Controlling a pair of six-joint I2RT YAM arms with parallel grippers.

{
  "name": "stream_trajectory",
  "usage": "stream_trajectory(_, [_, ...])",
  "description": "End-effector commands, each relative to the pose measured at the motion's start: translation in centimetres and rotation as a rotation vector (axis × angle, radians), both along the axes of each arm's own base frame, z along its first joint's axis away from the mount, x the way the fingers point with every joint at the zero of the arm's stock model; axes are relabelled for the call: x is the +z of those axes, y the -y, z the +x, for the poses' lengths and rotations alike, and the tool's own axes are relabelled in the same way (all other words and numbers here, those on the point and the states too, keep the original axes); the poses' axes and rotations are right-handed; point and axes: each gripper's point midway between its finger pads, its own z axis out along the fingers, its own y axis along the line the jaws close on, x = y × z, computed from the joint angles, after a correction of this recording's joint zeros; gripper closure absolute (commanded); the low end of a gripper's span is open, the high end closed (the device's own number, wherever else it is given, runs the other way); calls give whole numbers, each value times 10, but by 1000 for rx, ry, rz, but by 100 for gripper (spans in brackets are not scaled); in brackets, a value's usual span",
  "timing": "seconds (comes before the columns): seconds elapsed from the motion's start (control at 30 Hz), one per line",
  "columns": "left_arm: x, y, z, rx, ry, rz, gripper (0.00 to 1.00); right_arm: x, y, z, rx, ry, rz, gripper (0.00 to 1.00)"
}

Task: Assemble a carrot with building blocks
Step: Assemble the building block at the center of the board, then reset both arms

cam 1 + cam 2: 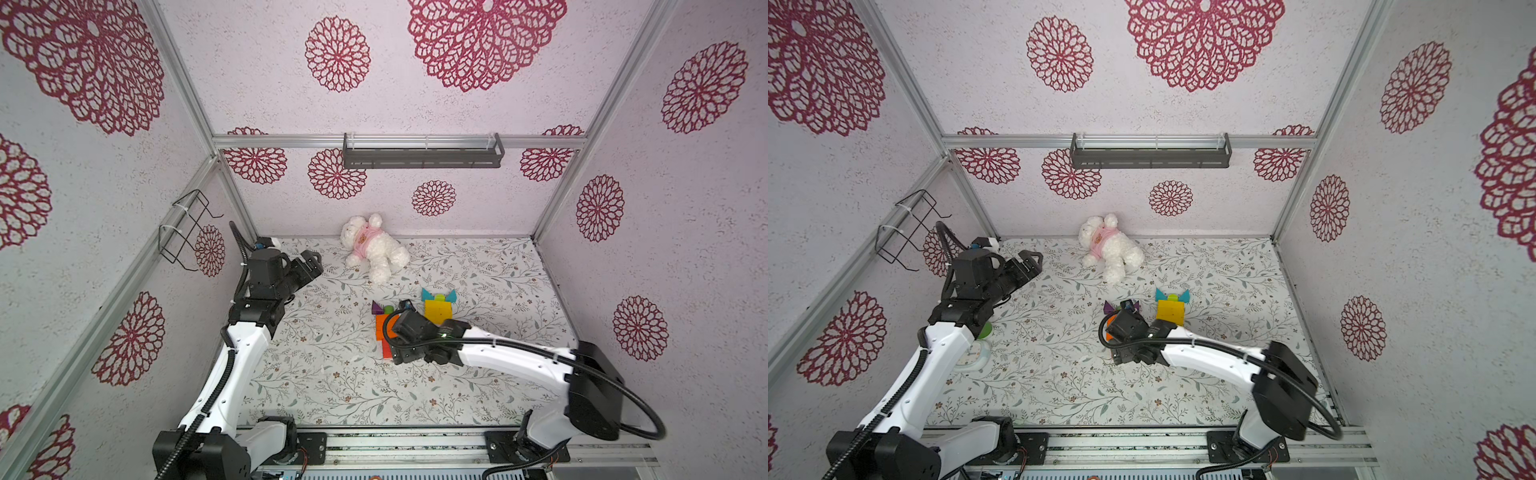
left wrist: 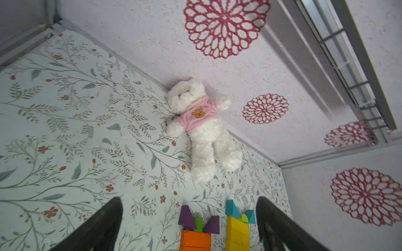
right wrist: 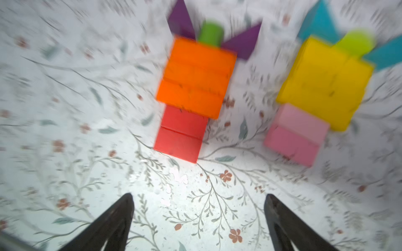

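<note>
Two carrot shapes of building blocks lie flat mid-table. One has orange bars point(image 3: 195, 73), red bars point(image 3: 182, 132), purple triangles point(image 3: 180, 21) and a green cylinder point(image 3: 211, 32). Beside it lie yellow bars point(image 3: 326, 82), pink bars point(image 3: 298, 134), teal triangles point(image 3: 319, 19) and a lime cylinder point(image 3: 356, 42). My right gripper point(image 3: 199, 197) is open and empty, over bare table just short of the red end. In both top views its wrist covers much of the orange bars point(image 1: 382, 324). My left gripper point(image 1: 313, 262) hangs open and empty at the far left, well away from the blocks.
A white plush bear in pink point(image 1: 374, 247) lies against the back wall. A green cup point(image 1: 985, 330) and a white round object point(image 1: 976, 355) sit under the left arm. A wire rack point(image 1: 187, 232) hangs on the left wall, a grey shelf point(image 1: 422, 156) on the back wall.
</note>
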Motion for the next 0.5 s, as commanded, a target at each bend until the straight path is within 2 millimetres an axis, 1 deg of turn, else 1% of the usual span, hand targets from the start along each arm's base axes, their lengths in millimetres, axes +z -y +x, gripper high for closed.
stream_trajectory(0.0, [55, 26, -17, -72, 139, 187, 3, 119, 19, 21, -8, 328, 96, 1])
stream_trajectory(0.03, [59, 28, -20, -54, 138, 243, 3, 139, 27, 26, -42, 397, 113, 1])
stream_trajectory(0.07, [59, 25, -23, -24, 123, 281, 3, 149, 37, 32, -106, 450, 134, 1])
stream_trajectory(0.13, [49, 9, -28, 83, 91, 330, 3, 162, 55, 41, -184, 606, 138, 1])
stream_trajectory(0.17, [41, -1, -29, 139, 85, 349, 3, 162, 62, 44, -190, 676, 116, 1])
stream_trajectory(0.2, [31, -12, -29, 186, 99, 384, 3, 160, 73, 49, -205, 773, 76, 1])
stream_trajectory(0.23, [20, -13, -27, 159, 139, 468, 3, 156, 82, 54, -181, 868, 38, 1])
stream_trajectory(0.27, [11, -10, -25, 101, 183, 557, 3, 147, 93, 59, -151, 923, 19, 1])
stream_trajectory(0.3, [-9, -5, -23, 29, 220, 662, 3, 137, 115, 70, -168, 959, 10, 1])
stream_trajectory(0.33, [-24, -18, -23, 90, 231, 704, 3, 129, 143, 80, -229, 969, -5, 1])
stream_trajectory(0.37, [-39, -35, -25, 165, 204, 712, 3, 119, 171, 90, -310, 954, -32, 1])
stream_trajectory(0.4, [-54, -52, -26, 228, 197, 693, 3, 106, 204, 98, -410, 924, -55, 1])
stream_trajectory(0.43, [-71, -65, -26, 251, 192, 670, 3, 92, 231, 103, -479, 891, -77, 1])
stream_trajectory(0.47, [-86, -79, -28, 285, 173, 645, 3, 80, 249, 106, -523, 872, -84, 1])
